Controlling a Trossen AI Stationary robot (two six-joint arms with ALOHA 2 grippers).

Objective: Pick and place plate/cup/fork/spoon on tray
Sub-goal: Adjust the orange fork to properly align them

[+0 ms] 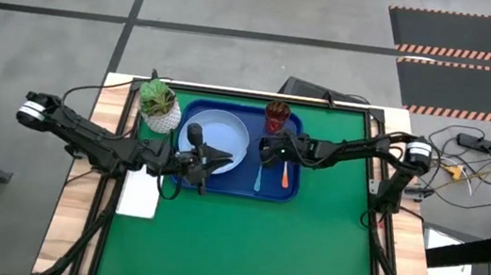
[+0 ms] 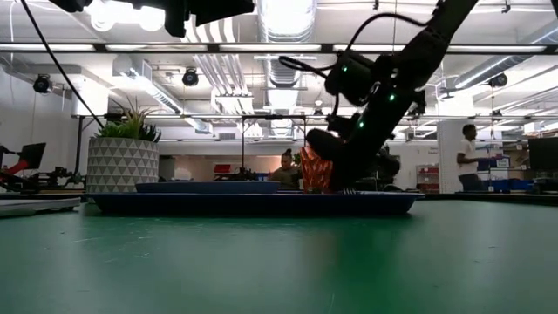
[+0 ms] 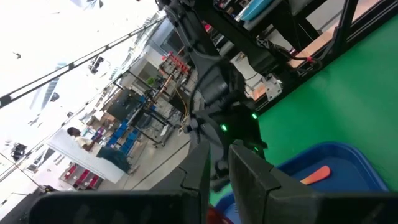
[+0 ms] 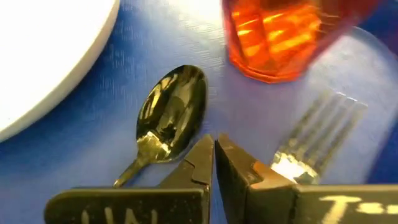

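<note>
**All four items on tray, both arms over it**

Seen from above, L to R: white pot w/ green plant [image 1: 159, 105] at tray's back-left corner. Left gripper [image 1: 201, 163] over plate's front edge, jaws pressed together. Light-blue plate [image 1: 222, 134] in left half of dark-blue tray [image 1: 233, 185] on green table [image 1: 241, 246]. Spoon [image 4: 166, 121] and fork [image 4: 317, 137] flat in right half, cup [image 1: 277, 115] upright at back-right. Right gripper [image 4: 214, 158] low between spoon and fork, jaws nearly closed, empty.

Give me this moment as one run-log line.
plate, cup, fork, spoon: on tray | right pincer: shut, empty, between spoon and fork | left pincer: shut, empty
</note>
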